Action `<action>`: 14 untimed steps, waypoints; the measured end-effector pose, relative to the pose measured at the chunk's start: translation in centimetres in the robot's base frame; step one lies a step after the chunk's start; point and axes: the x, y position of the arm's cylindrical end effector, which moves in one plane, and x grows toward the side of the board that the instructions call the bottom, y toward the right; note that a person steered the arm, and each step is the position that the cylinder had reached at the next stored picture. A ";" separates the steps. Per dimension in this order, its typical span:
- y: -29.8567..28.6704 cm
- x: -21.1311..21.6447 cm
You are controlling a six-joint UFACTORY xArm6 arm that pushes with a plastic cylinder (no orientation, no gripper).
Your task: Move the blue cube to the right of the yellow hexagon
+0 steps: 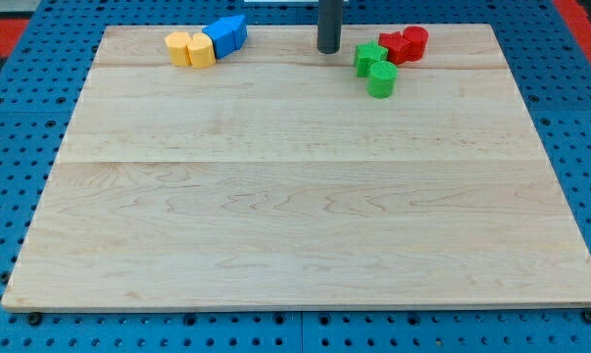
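Near the view's top left, two yellow blocks sit side by side: a yellow hexagon-like block and a second yellow block. Two blue blocks touch them on their right: a blue cube and another blue block behind it. My tip is the lower end of the dark rod at the view's top centre. It stands well right of the blue blocks and just left of the green blocks, touching none.
A green star-like block and a green cylinder sit at the top right. Two red blocks lie right behind them. The wooden board rests on a blue pegboard surface.
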 end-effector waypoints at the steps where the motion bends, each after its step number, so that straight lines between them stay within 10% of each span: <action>1: -0.9 -1.6; 14: -15.5 -2.6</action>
